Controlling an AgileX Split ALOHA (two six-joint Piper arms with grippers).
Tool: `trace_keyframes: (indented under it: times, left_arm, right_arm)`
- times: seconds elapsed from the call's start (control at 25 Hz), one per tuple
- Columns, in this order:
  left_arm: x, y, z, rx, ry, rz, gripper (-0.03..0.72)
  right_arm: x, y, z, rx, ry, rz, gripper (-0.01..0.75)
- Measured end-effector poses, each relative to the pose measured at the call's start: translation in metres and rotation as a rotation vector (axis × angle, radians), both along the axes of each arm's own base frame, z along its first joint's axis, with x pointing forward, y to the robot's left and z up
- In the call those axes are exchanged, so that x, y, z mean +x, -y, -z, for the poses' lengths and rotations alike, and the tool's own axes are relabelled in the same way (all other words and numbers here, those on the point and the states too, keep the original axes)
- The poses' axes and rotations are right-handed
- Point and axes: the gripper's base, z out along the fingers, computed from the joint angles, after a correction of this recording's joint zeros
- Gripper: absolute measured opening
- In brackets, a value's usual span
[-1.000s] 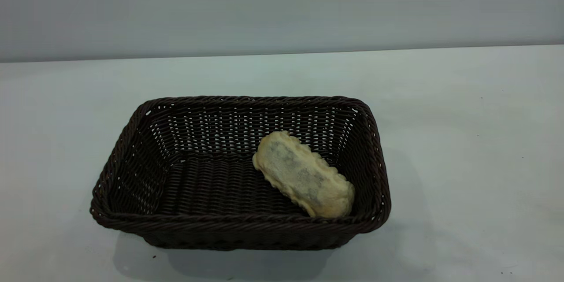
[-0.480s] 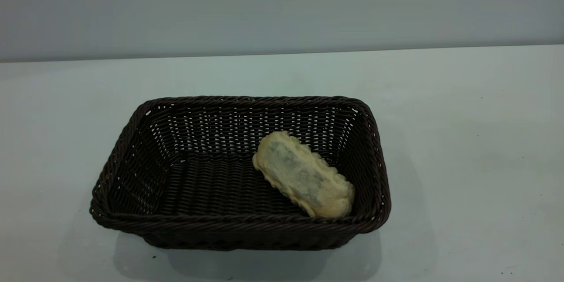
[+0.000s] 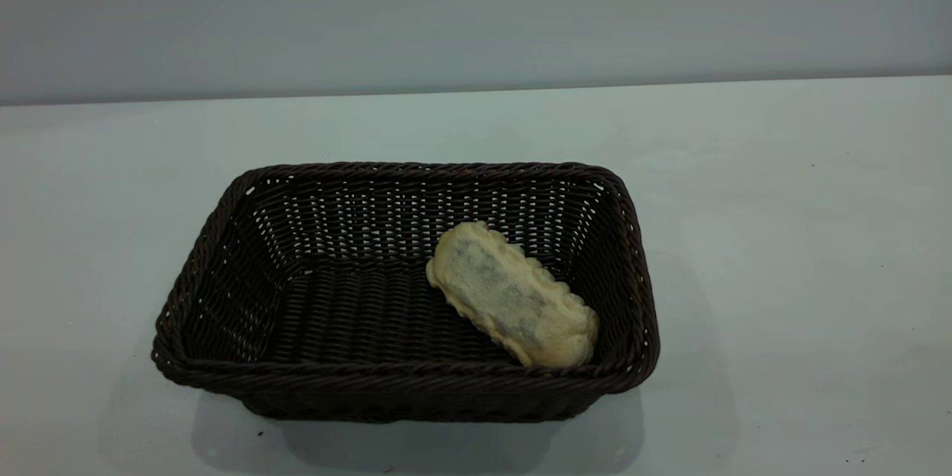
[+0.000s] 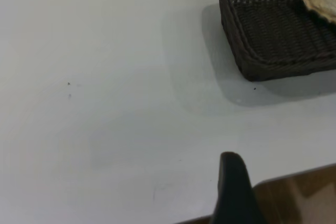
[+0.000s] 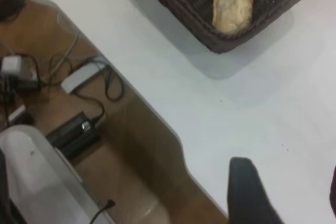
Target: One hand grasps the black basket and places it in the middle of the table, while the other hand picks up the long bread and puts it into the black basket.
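While nothing has shifted since a moment ago, the long bread [image 3: 512,294] lies underside-up against the right wall of the black basket [image 3: 223,223] mid-table [image 3: 781,238]; bare tabletop surrounds it; both grippers sit back near the edge, finger positions unclear.

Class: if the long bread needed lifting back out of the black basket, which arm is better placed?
Probably the right: the long bread lies at the right end of the black basket, nearer the right gripper than the left gripper.
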Motion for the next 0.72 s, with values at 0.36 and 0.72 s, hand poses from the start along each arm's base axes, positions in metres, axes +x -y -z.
trace_keyframes:
  times: [0.36,0.72]
  left_arm:
    - [0.000,0.001,0.000,-0.005,-0.001,0.005,0.529]
    - [0.000,0.001,0.000,-0.006,-0.001,0.005,0.529]
  right_arm:
    - [-0.011,0.009,0.018,0.001,0.062,-0.012,0.356]
    - [-0.010,0.008,0.021,-0.014,0.064,-0.024,0.356]
